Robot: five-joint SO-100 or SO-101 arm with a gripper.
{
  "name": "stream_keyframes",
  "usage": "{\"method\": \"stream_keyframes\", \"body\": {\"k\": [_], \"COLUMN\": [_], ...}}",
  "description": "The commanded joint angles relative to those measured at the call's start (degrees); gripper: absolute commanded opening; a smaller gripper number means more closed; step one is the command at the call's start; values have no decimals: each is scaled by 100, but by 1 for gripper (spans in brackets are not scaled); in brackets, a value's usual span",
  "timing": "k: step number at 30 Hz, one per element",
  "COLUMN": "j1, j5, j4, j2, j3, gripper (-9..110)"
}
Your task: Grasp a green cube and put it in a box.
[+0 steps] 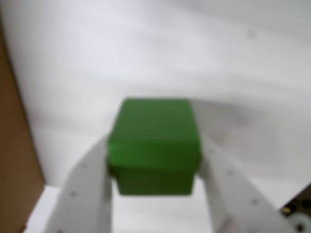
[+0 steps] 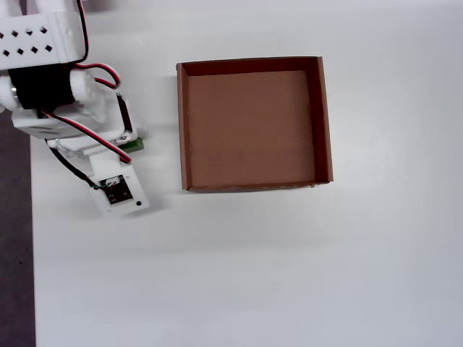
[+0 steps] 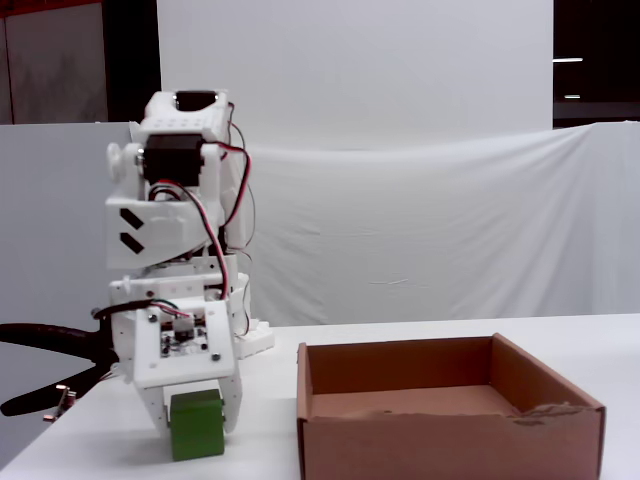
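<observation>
My gripper (image 1: 154, 153) is shut on the green cube (image 1: 153, 145), with one white finger pressed against each side. In the fixed view the cube (image 3: 196, 425) hangs at the gripper's tip (image 3: 198, 410), at or just above the white table, left of the box (image 3: 450, 440). From overhead only a green sliver of the cube (image 2: 135, 144) shows under the arm, left of the empty brown cardboard box (image 2: 181, 123). In the wrist view the box wall (image 1: 14, 160) runs along the left edge.
The white arm body (image 2: 51, 79) fills the top left of the overhead view, with red and black wires. The table's left edge (image 2: 32, 253) borders a dark floor. A white cloth backdrop (image 3: 420, 230) hangs behind the table.
</observation>
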Motion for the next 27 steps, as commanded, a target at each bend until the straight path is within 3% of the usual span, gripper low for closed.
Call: {"method": "stream_keyframes", "body": {"k": [1,15,27], "j1": [0,-220,-1283], "j5": [-62,-26,343], "j4": [-70,826,1934], "j2": [88,1134,2646], "j3": [-334,-492,-510], "gripper": [14,14,14]}}
